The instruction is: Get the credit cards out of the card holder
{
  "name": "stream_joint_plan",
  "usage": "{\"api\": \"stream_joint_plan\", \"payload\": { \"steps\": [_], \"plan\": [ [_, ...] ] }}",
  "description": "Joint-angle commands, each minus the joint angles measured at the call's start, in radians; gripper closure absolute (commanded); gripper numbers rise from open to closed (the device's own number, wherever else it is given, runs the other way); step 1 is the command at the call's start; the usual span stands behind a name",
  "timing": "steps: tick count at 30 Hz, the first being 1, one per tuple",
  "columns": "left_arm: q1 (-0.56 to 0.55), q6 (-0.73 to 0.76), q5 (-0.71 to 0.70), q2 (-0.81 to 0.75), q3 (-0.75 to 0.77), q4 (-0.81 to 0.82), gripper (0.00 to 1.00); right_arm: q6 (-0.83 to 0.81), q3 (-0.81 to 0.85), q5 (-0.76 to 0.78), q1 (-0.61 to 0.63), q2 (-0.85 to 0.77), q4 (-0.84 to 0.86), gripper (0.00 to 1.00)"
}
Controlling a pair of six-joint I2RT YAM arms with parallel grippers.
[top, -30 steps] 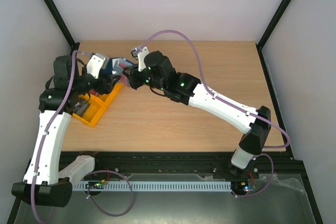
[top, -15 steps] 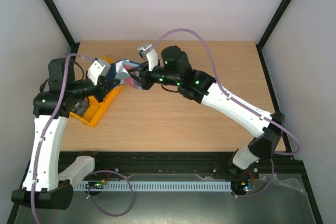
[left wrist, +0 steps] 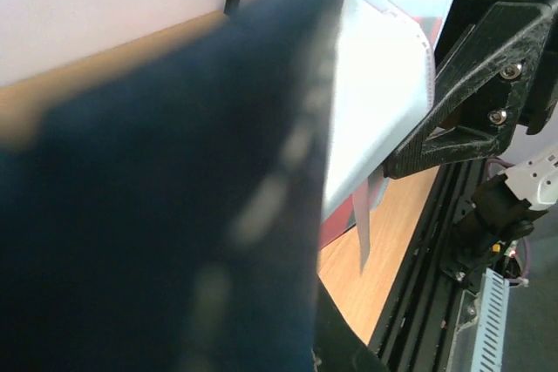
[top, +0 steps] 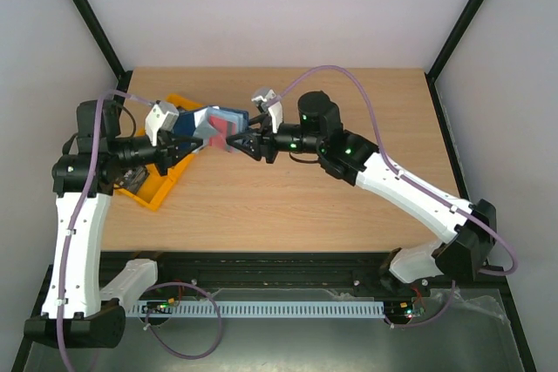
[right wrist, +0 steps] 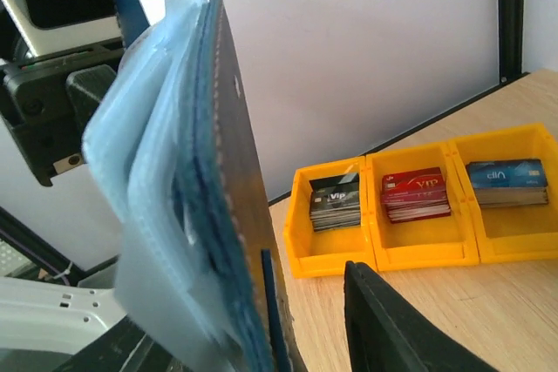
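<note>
The likeliest trouble from here is the card holder [top: 209, 121] sagging or twisting out of reach: it hangs in the air above the left part of the table [top: 349, 206], and we judge that only one arm has it. Its clear pockets fan loosely, so a finger pushed in at a slant could catch a sleeve, not a card, and drag the whole wallet sideways in the grip. A card worked free up here could also drop to the wood, short of the orange tray [right wrist: 384, 254], whose three compartments hold stacks of cards. We cannot make out the credit cards themselves; only a reddish patch shows through the pockets from above. The left gripper [top: 185, 142] is closed tight on the navy cover, which fills its wrist view. The right gripper [top: 248, 144] sits just beside the open pocket side with its jaws partly apart. In its own view, one dark finger [right wrist: 392, 328] stands clear of the wallet's edge, so we take it to be clamping nothing.
</note>
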Motion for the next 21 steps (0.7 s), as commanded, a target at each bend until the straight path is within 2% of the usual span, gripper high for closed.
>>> {"api": "stream_joint_plan", "payload": {
  "steps": [1, 5, 9, 11, 15, 19, 21],
  "plan": [
    [0.011, -0.010, 0.093, -0.020, -0.026, 0.009, 0.98, -0.019, -0.048, -0.056, -0.006, -0.057, 0.088, 0.56],
    [0.012, -0.022, 0.093, -0.030, -0.054, 0.026, 0.98, -0.057, -0.051, -0.051, -0.009, -0.080, 0.071, 0.52],
    [0.014, -0.031, 0.110, -0.033, -0.062, 0.031, 0.98, -0.073, -0.048, -0.028, -0.013, -0.095, 0.059, 0.53],
    [0.015, -0.024, 0.123, -0.031, -0.061, 0.026, 0.98, -0.062, -0.045, -0.038, -0.014, -0.092, 0.077, 0.58],
    [0.015, 0.004, 0.134, -0.030, -0.067, 0.010, 0.98, -0.005, -0.028, -0.106, -0.014, -0.052, 0.138, 0.76],
    [0.015, 0.001, 0.123, -0.030, -0.068, 0.017, 0.98, 0.010, 0.023, -0.136, -0.014, 0.006, 0.108, 0.84],
    [0.017, -0.007, 0.120, -0.032, -0.070, 0.024, 0.98, 0.016, 0.022, -0.146, -0.014, 0.014, 0.112, 0.93]
  ]
}}
